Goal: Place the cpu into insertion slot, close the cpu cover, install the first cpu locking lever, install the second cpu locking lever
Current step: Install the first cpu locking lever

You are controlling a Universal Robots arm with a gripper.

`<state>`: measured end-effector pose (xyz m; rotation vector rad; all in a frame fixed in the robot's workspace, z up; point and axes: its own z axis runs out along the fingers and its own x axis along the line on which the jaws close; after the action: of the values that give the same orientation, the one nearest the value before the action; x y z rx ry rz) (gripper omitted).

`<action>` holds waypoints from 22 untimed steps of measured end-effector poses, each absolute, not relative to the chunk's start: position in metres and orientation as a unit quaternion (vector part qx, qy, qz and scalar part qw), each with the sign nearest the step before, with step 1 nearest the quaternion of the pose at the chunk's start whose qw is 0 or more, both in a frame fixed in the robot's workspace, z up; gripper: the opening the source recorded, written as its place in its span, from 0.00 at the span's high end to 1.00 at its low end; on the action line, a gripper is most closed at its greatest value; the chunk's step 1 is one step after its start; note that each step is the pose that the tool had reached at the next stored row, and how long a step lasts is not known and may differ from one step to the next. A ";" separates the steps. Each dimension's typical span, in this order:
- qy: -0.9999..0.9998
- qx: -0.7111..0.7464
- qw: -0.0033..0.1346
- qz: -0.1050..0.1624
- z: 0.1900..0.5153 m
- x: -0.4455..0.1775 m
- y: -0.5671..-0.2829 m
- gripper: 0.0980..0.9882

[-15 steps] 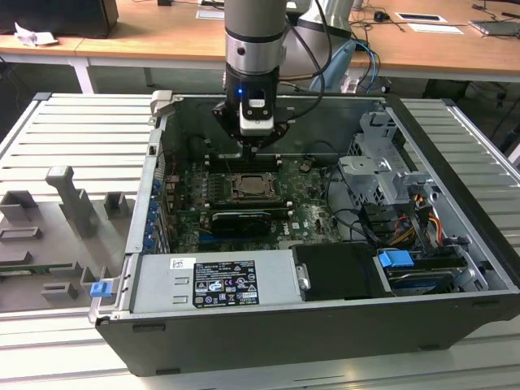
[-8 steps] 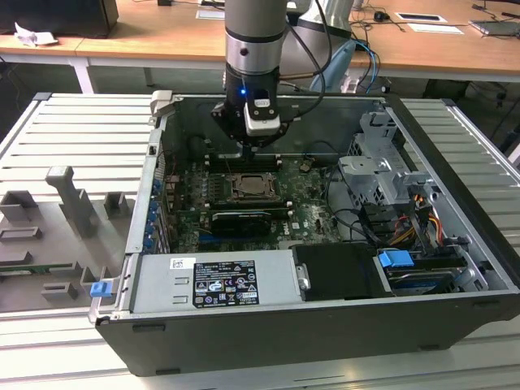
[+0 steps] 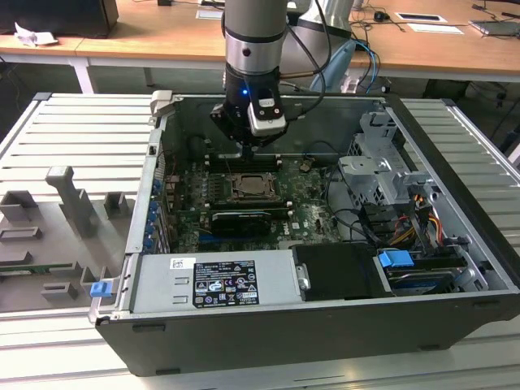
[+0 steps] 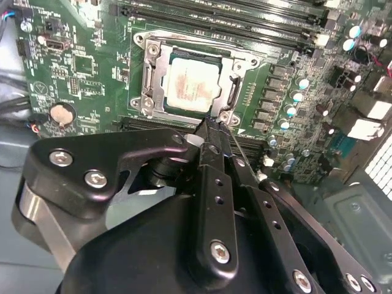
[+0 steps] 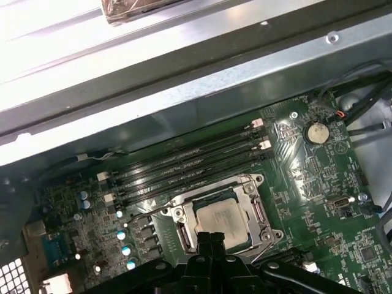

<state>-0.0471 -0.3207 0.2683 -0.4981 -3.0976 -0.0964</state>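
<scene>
Closely, second wrist view: cpu (image 4: 193, 86) framed by cpu cover (image 4: 152, 79), jaws closed; exterior view adds case (image 3: 244, 345).

lab workshop — open computer case (image 3: 268, 333) on slatted bench (image 3: 81, 130), office desks (image 3: 162, 36) behind

The cpu (image 4: 191, 86) lies in the insertion slot (image 4: 144, 40), under the cpu cover (image 4: 154, 76).

The arm (image 3: 254, 41) is held upright, wrist directed straight down. The black gripper (image 4: 211, 130) is seen lowered, its fingers pressed together, tips narrowed to one point.
</scene>
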 end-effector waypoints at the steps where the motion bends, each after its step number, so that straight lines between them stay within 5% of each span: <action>1: -0.988 -0.152 0.002 -0.031 0.268 -0.047 -0.321 0.99; 22: -0.999 0.042 0.001 -0.030 0.268 -0.047 -0.321 0.99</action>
<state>-0.0472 -0.3215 0.2678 0.1317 -3.1346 -0.0948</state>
